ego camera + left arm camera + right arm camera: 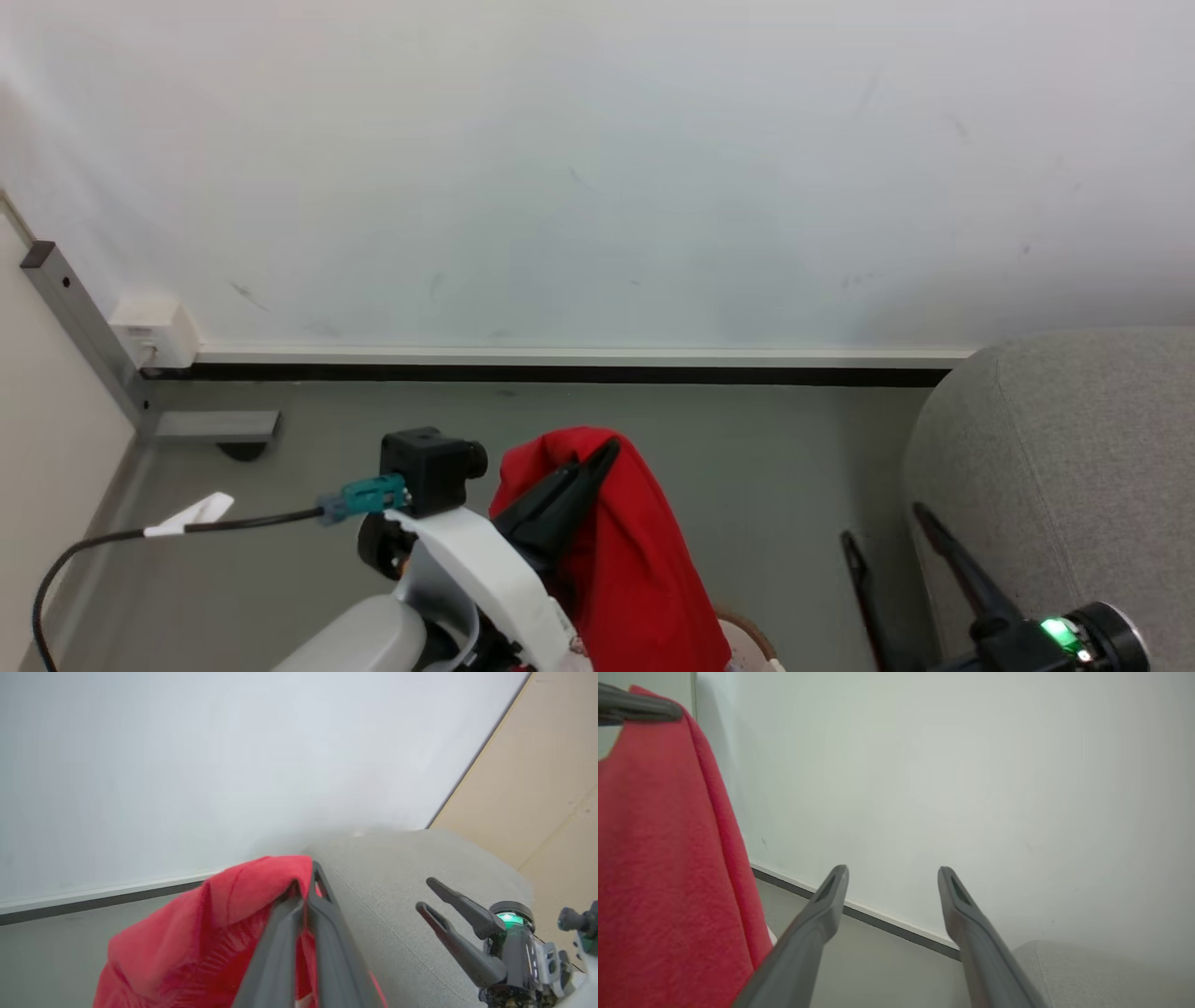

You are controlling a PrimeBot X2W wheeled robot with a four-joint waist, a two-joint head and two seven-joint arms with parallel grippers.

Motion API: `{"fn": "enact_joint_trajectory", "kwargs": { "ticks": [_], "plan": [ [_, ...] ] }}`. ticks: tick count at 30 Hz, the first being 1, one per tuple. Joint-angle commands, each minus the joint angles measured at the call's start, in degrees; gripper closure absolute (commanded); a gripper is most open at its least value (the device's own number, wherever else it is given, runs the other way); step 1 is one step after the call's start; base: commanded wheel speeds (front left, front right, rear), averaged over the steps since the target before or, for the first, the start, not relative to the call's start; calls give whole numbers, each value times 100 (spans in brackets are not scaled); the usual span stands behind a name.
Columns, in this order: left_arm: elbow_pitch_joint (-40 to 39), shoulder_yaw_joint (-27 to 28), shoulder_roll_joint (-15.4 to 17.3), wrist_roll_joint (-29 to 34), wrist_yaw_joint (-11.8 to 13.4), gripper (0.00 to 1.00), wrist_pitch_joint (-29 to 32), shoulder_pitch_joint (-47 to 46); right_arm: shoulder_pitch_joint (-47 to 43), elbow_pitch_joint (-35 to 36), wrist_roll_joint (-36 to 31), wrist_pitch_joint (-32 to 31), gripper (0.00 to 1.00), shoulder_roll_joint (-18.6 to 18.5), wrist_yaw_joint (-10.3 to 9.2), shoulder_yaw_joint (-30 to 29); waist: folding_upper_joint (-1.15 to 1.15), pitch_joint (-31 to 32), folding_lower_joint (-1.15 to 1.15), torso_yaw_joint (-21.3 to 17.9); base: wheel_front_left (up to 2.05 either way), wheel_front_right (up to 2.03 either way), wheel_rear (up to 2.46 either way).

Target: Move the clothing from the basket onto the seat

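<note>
Saw large light grey fabric-upholstered seat (1055, 448) at right: one. Soft red fabric clothing (635, 569), one piece counted, hung in air left of seat, above sliver of brown-rimmed cream plastic basket (750, 637): one. Two grippers. Left gripper (306, 895) had fingers pressed together, pinching garment's top fold. Right gripper (893, 877) had fingers spread, holding nothing, near seat edge. I judged best move: swing left arm rightward, keep height so hanging tail cleared rounded seat edge, let go only over cushion, bring right gripper in to take hold of garment too.
</note>
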State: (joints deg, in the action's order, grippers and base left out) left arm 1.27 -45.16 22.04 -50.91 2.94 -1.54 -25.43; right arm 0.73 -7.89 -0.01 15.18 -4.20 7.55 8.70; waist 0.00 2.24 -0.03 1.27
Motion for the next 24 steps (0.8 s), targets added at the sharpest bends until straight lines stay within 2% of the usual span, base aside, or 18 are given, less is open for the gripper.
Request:
{"fn": "enact_joint_trajectory", "kwargs": {
  "ticks": [1, 8, 12, 14, 19, 20, 21, 24],
  "plan": [
    [-190, 37, 53, 97, 64, 100, 27, -75, 115, 38, 126, -4, 0, -124, -12, 311, 0, 73, 3, 15, 0, 0, 0],
    [-862, -67, 156, 138, 130, 100, 296, -181, 683, 89, 889, -4, 0, -888, -13, 2100, 0, 147, 3, -14, 0, 0, 0],
    [-1076, -218, 150, 180, 61, 100, 465, -257, 1162, 15, 1217, -4, 0, -1275, -13, 2769, 0, 173, 3, -2, 0, 0, 0],
    [-1181, -286, 91, 153, 7, 100, 514, -270, 1422, -129, 1319, -4, 0, -1376, -13, 3036, 0, 173, 3, 2, 0, 0, 0],
    [-1319, -457, -64, 141, -52, 100, 587, -307, 2080, -904, 1794, -117, 0, -1237, -13, 3813, 0, 180, 3, -7, 0, 0, 0],
    [-1315, -478, -93, 144, -53, 100, 593, -316, 2179, -1106, 1921, -192, 29, -1177, -13, 3924, 0, 184, 3, 3, 0, 0, 0],
    [-1292, -496, -123, 152, -58, 100, 582, -330, 2267, -1249, 2065, -189, 100, -1083, -13, 4038, 0, 186, 3, 22, 0, 0, 0],
    [-1156, -513, -169, 208, -27, 100, 541, -365, 2434, -1535, 2494, -123, 100, -881, -13, 4123, 0, 177, 3, 85, 0, 0, 0]
  ]
}}
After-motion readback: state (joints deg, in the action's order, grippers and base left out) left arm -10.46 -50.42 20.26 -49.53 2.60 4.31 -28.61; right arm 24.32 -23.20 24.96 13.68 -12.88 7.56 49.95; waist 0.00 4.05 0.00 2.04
